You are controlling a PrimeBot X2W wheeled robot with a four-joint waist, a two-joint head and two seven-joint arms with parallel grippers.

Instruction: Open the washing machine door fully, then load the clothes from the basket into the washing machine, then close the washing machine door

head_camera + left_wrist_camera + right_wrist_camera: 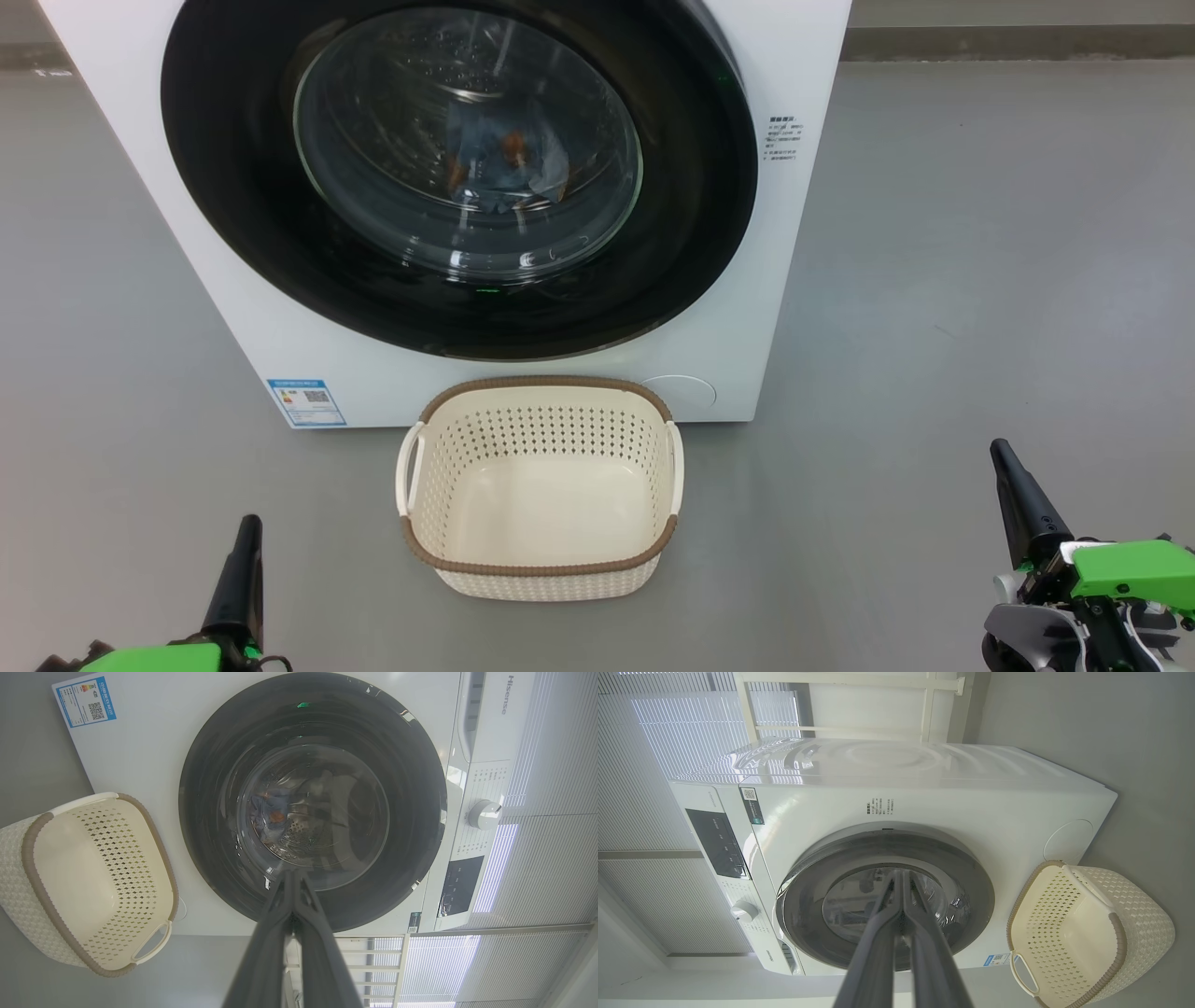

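The white washing machine [766, 308] stands ahead with its round black-rimmed door [233, 187] shut against its front. Through the glass window I see the light blue clothes [509, 168] lying inside the drum; the left wrist view shows the clothes [271, 814] too. The cream basket [541, 490] sits on the floor right before the machine with nothing in it. My left gripper [247, 527] is low at the left, shut and holding nothing. My right gripper [1004, 457] is low at the right, also shut and holding nothing. Both hang well short of the machine.
Grey floor [980, 280] stretches to both sides of the machine. A blue label [306, 402] sits low on the machine's front. The control panel and a knob [483, 813] are at the machine's top. Window blinds [668, 723] stand behind the machine.
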